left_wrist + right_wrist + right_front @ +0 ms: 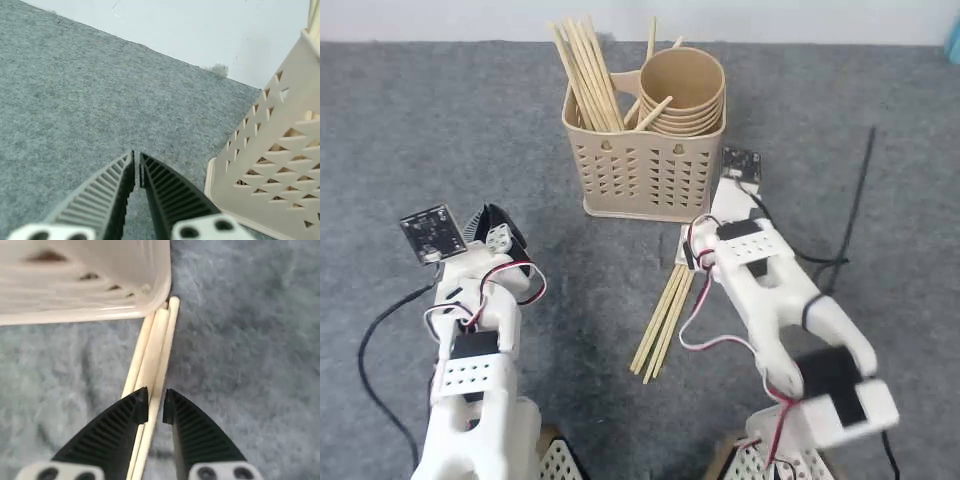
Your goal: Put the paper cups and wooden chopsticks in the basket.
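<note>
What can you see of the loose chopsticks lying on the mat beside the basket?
The loose chopsticks are a bundle of pale, bare-wood sticks lying flat and nearly parallel on the grey mat, running diagonally away from the basket. Their far ends reach its base. The right gripper sits over them, apparently pinching one stick between its fingers.

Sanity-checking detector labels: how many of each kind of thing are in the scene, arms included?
basket: 1
stack of paper cups: 1, standing in the basket; the cups are nested too tightly to count
chopstick bundles: 2, the bundle in the basket and the bundle on the table
robot arms: 2, left arm and right arm
Total: 6
</note>
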Tool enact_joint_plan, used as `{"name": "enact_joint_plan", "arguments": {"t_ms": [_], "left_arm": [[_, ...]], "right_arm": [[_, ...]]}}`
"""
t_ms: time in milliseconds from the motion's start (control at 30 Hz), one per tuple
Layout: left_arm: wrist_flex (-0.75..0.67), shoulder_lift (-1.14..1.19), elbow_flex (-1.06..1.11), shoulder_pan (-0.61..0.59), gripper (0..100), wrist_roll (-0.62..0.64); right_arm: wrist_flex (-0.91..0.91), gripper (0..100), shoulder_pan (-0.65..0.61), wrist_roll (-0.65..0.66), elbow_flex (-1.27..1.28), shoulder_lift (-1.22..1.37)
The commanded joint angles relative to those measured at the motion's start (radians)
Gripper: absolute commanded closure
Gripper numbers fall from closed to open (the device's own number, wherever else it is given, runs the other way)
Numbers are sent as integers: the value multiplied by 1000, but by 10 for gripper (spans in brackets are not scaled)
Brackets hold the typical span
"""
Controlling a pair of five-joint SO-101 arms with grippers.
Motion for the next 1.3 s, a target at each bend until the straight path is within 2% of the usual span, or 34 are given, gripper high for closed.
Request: {"name": "enact_joint_plan", "arguments": {"t_ms": [0,500,567,600,900,1267], "left_arm": [[-28,-25,-5,2,987,-3],[-28,-25,-5,2,987,-3],[-28,-25,-5,2,987,-3],[-28,-25,-5,2,987,-3],[-28,-25,-5,2,987,-3],[-28,-25,-5,3,987,-3]], "right_arm": [[-48,938,8,-6,-23,30],[219,941,15,-5,-201,162],[237,967,15,-5,-201,156],[245,991,15,-5,-201,148],[338,991,15,-6,-195,84],[515,991,13,-5,-195,-157]]}}
